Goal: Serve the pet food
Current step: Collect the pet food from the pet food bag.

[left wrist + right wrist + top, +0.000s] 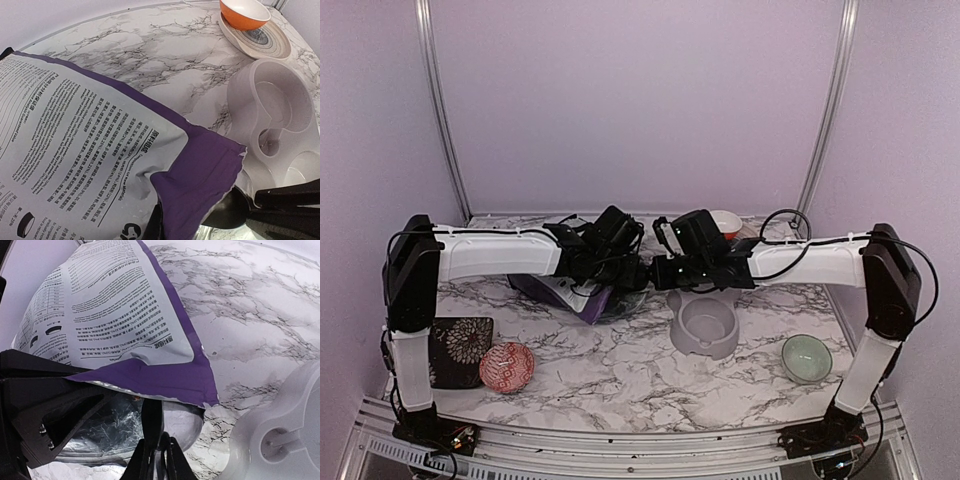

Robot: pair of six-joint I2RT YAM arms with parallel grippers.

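Note:
A purple and white pet food bag (582, 295) lies on the marble table between the two arms. My left gripper (165, 222) is shut on the bag's torn purple top edge (200, 170) and holds the mouth up. My right gripper (156, 442) is shut on the black handle of a scoop (151, 417). The scoop's bowl (225, 207) sits at the bag's open mouth, just under the flap. The silver foil lining (107, 425) shows inside the bag. The pet food itself is hidden. The grey double-bowl feeder (705, 325) stands just right of the bag, and its bowls hold nothing.
An orange bowl (245, 12) rests on a striped plate (270, 42) at the back. Near the front right stands a pale green bowl (807, 358). A red patterned bowl (507, 366) and a dark flowered mat (460, 350) are at the front left.

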